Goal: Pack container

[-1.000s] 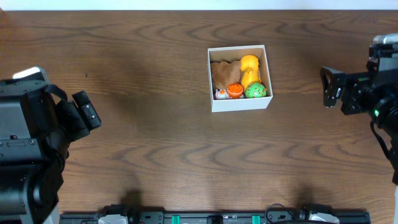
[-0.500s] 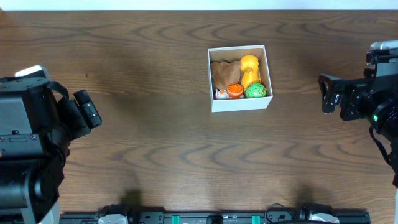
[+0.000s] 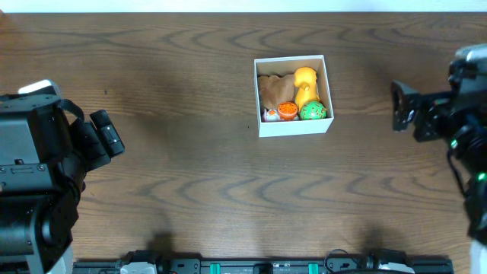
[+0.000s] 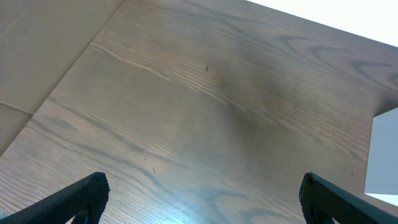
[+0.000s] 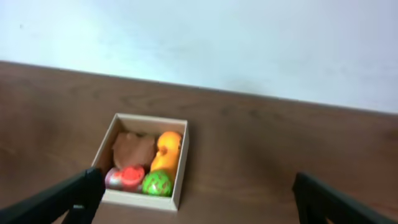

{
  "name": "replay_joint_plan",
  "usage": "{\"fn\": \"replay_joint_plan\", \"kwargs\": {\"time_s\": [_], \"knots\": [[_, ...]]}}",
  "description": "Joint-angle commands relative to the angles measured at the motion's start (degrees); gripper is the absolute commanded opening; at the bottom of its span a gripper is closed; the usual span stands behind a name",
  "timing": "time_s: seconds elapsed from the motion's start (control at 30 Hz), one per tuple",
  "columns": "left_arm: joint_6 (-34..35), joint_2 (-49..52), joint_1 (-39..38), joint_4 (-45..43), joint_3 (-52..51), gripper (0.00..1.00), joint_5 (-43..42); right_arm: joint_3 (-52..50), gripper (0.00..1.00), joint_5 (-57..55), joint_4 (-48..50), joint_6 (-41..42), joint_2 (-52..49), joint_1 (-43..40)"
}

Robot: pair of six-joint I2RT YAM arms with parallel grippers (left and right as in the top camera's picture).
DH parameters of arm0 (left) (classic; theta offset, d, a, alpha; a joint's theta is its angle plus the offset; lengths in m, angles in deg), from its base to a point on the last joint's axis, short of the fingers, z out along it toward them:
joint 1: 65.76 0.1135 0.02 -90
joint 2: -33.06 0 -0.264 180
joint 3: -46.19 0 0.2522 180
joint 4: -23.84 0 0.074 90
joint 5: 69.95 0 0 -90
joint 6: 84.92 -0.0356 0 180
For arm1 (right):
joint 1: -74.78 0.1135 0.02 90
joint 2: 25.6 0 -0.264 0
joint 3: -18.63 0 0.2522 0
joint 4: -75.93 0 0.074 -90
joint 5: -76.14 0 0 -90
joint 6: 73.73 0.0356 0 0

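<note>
The container [image 3: 294, 125], a small square white box with a tan inside, stands right of the table's centre. It holds a yellow toy [image 3: 305, 81], a brown toy [image 3: 275, 90], an orange toy [image 3: 287, 110], a green ball [image 3: 312, 111] and a small white-pink toy [image 3: 269, 116]. My left gripper [image 3: 107, 135] is open and empty at the far left; in the left wrist view [image 4: 205, 199] it hangs over bare wood. My right gripper [image 3: 402, 107] is open and empty, well right of the box. The right wrist view [image 5: 199, 199] shows the container [image 5: 140, 200] and its toys ahead.
The dark wooden table [image 3: 190, 175] ends at a white strip along its far edge [image 3: 228, 5]. The white corner of the container [image 4: 383, 149] shows at the right of the left wrist view. A black rail [image 3: 259, 266] runs along the near edge.
My right arm has shifted slightly at the right edge, its gripper staying open. The left arm, the box and the toys have not moved.
</note>
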Motion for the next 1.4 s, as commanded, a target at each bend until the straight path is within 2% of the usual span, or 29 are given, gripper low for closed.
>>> {"fn": "replay_joint_plan", "kwargs": {"time_s": [0.0,0.1,0.27,0.5,0.87,1.37], "knots": [[-0.1,-0.1,0.3,0.2,0.1,0.98,0.3,-12.6,0.99,0.1,5.5,-0.6,8.1,1.9],[-0.1,-0.1,0.3,0.2,0.1,0.98,0.3,-28.1,0.99,0.4,10.6,-0.5,17.9,2.8],[-0.1,-0.1,0.3,0.2,0.1,0.98,0.3,-48.2,0.99,0.4,14.9,-0.5,32.4,2.8],[-0.1,-0.1,0.3,0.2,0.1,0.98,0.3,-64.2,0.99,0.4,19.2,0.7,47.3,2.8],[-0.1,-0.1,0.3,0.2,0.1,0.98,0.3,-72.9,0.99,0.4,20.2,0.8,54.4,2.8],[-0.1,-0.1,0.3,0.2,0.1,0.98,0.3,-73.2,0.99,0.4,20.7,0.8,55.2,2.8]]}}
